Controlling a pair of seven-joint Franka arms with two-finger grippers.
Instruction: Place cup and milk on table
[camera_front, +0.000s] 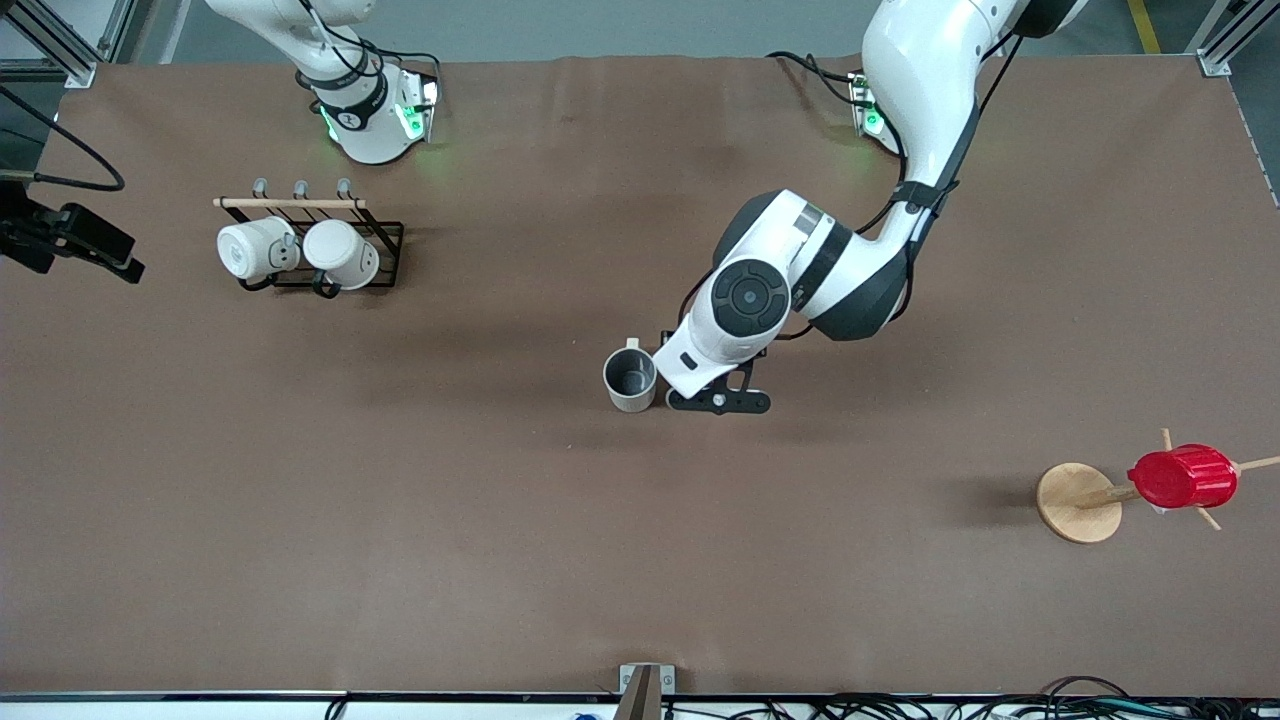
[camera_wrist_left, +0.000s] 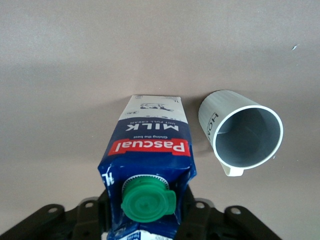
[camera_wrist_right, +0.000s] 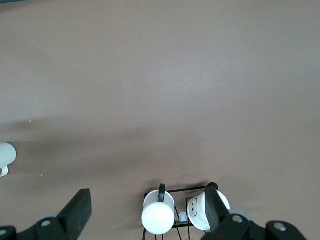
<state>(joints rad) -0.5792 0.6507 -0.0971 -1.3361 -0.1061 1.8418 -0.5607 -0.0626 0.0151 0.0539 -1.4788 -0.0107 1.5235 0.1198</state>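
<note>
Between the left gripper's (camera_wrist_left: 145, 220) fingers sits the milk (camera_wrist_left: 147, 165), clamped near its top, green cap toward the wrist and long axis running straight down to the table (camera_front: 400, 520). Whether its base touches the cover you cannot tell. Just beside it, toward the right arm's end, the cup (camera_front: 630, 379) stands upright on the table mid-surface, close but apart from the carton. Your release probably turns on that narrow gap. The right gripper (camera_wrist_right: 145, 215) waits, spread open and empty, high over the table, off to the side of the mug rack (camera_front: 320, 250).
</note>
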